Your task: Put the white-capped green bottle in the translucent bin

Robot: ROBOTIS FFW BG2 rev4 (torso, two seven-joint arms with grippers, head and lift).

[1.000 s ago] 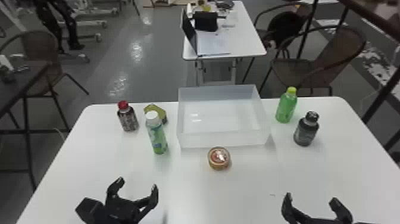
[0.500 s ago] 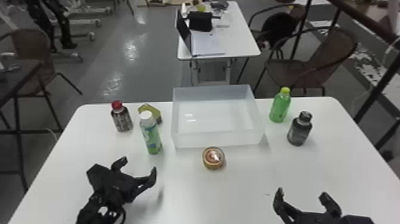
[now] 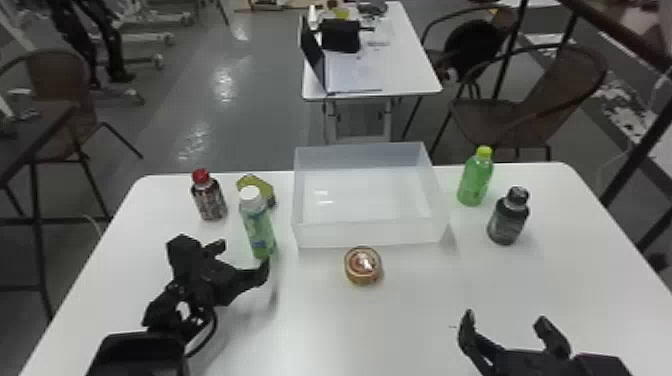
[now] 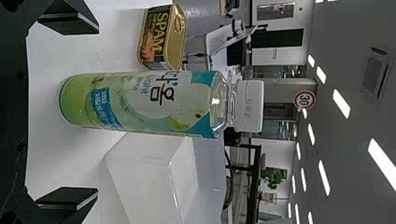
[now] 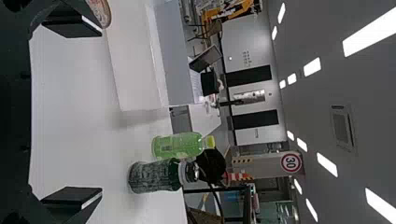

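Two fingers of the left pincer [image 3: 242, 256] stand spread and released, with nothing gripped between them, at the near left part of the tabletop [image 3: 400, 325]. The white-capped green bottle [image 3: 257, 225] stands upright just ahead of the fingertips; in the left wrist view it is in line with the gap between them. The right pincer [image 3: 505, 318] is at the near right, its fingers also parted and empty. Just behind the white-capped green bottle is a yellow tin [image 3: 258, 187], and to the left of that an upright dark bottle with a red cap [image 3: 210, 200]. To the right of the white-capped green bottle, apart from it, sits the translucent bin [image 3: 370, 234], open at the top, with the bottle outside it. A small round container [image 3: 363, 266] lies near the bin's front wall. Beyond the bin's right side, a bright green bottle with a yellow-green cap [image 3: 475, 180] stands upright, and a dark bottle with a black cap [image 3: 508, 219] stands near it, closer to the right pincer. Farther off, past the back edge, is a white table [image 3: 415, 75] bearing an open laptop [image 3: 312, 55] and a black case [image 3: 341, 36], with a brown chair [image 3: 550, 107] to its right.
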